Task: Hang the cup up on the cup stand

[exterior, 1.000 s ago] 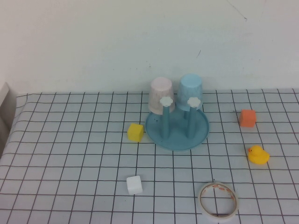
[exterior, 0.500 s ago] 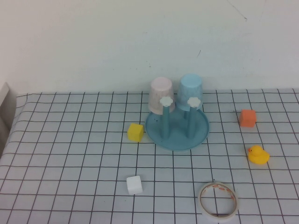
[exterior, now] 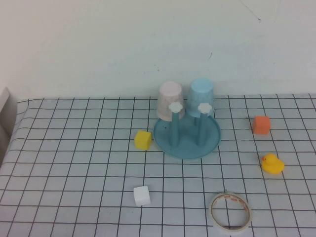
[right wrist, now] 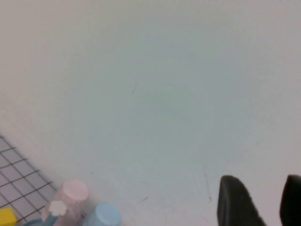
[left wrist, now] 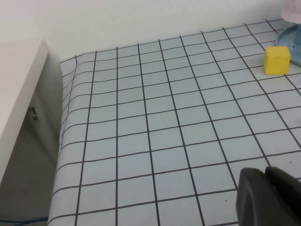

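Observation:
The light blue cup [exterior: 202, 97] sits upside down on a back peg of the teal cup stand [exterior: 186, 140], beside a pale pink cup [exterior: 171, 100] on another peg. Two front pegs with white flower caps [exterior: 175, 107] stand bare. Neither gripper shows in the high view. My left gripper [left wrist: 265, 175] is shut and empty, low over the table's left part, away from the stand. My right gripper [right wrist: 262, 180] is open and empty, raised and facing the wall, with the blue cup [right wrist: 104, 215] and the pink cup [right wrist: 70, 197] far below it.
A yellow cube [exterior: 142, 139] lies just left of the stand. A white cube [exterior: 141, 195] is at the front, a tape roll [exterior: 229, 212] at the front right. An orange cube [exterior: 261, 125] and a yellow duck [exterior: 272, 164] are on the right. The table's left edge drops beside a white cabinet [left wrist: 19, 89].

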Controlling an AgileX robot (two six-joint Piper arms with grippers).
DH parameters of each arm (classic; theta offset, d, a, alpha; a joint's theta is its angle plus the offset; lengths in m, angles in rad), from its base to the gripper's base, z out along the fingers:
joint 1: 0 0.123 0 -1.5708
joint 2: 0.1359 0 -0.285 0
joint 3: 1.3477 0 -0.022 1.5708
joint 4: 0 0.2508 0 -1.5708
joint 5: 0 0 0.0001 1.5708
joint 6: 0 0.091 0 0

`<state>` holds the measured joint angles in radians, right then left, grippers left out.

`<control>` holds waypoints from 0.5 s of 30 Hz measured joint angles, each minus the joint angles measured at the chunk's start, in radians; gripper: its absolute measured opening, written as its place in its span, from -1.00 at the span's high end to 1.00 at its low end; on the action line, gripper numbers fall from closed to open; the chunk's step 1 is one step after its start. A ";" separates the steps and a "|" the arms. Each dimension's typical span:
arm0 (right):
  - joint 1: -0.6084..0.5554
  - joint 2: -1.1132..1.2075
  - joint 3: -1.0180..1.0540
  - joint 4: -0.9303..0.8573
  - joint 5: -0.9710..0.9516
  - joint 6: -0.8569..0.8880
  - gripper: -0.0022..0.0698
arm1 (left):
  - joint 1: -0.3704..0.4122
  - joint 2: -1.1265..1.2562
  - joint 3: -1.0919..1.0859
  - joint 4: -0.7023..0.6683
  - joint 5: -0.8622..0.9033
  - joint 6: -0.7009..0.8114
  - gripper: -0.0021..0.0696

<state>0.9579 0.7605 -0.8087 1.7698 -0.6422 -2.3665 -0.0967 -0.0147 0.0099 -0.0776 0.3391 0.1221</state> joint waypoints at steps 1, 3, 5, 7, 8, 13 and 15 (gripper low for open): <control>-0.003 -0.019 0.005 0.000 0.002 0.000 0.34 | 0.000 0.000 0.000 0.000 0.000 0.000 0.95; -0.034 -0.064 0.015 0.000 0.014 -0.003 0.34 | 0.000 0.000 0.000 0.001 0.000 0.000 0.95; -0.111 -0.122 0.022 0.000 0.034 -0.005 0.36 | 0.000 0.000 0.000 0.002 0.000 0.000 0.95; -0.213 -0.185 0.031 0.000 0.052 -0.003 0.37 | 0.000 0.000 0.000 0.002 0.000 0.000 0.95; -0.266 -0.223 0.036 0.000 0.055 0.018 0.37 | 0.000 0.000 0.000 0.002 0.000 0.000 0.95; -0.493 -0.418 0.058 0.000 0.030 0.261 0.38 | 0.000 0.000 0.000 0.002 0.000 0.000 0.95; -0.569 -0.477 0.064 0.000 0.010 0.386 0.39 | 0.000 0.000 0.000 0.002 0.000 0.000 0.95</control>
<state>0.3888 0.2835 -0.7449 1.7698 -0.6324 -1.9802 -0.0967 -0.0147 0.0099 -0.0753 0.3391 0.1221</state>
